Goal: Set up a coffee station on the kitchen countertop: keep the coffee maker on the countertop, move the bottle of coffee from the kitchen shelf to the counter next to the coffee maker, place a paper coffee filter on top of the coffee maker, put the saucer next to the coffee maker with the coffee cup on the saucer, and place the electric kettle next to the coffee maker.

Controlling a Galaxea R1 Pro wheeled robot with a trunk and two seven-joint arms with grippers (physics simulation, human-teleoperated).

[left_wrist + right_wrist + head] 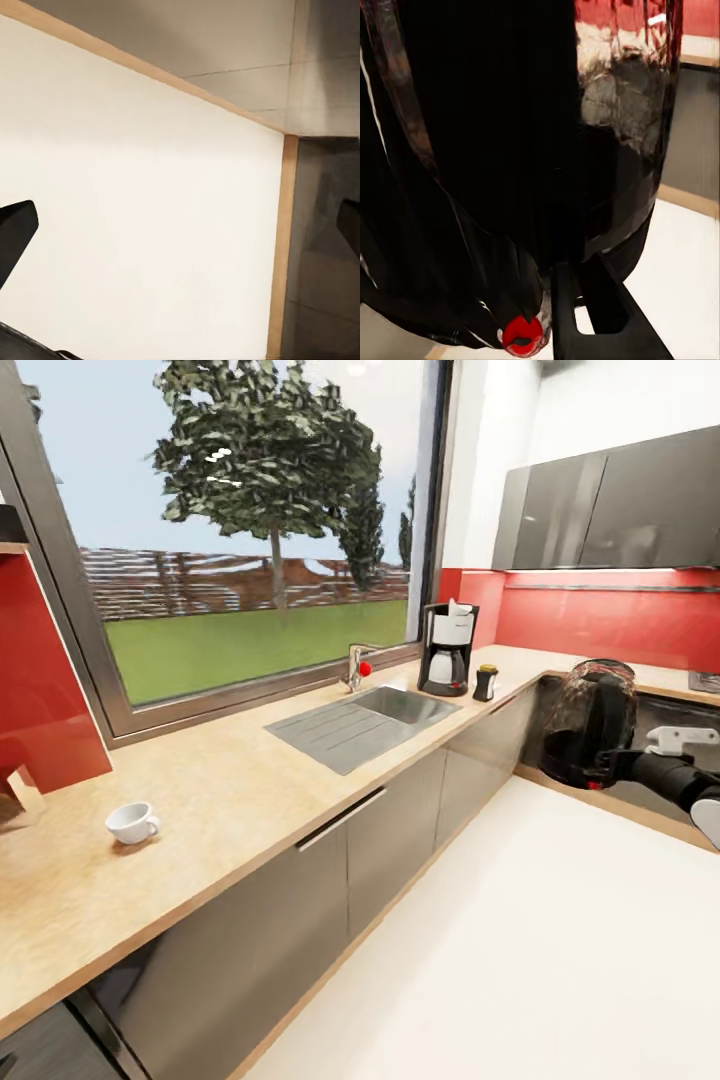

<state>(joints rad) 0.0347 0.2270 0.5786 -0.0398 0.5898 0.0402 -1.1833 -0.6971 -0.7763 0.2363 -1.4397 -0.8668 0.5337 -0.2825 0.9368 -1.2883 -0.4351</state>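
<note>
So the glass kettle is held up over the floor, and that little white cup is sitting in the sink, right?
Not quite. The electric kettle is indeed carried above the floor, but the coffee cup stands on the bare kitchen countertop, well away from the sink. The head view shows it.

— Is there any writing you can read here?

— No, nothing readable. The coffee maker (447, 648) has a white front panel with a small dark mark near its top, but it is too small and blurred to make out.

— And the little jar (486, 682) beside it?

— It is too small; no letters can be seen on it. The kettle (510, 165) seen close up carries no text either.
</note>
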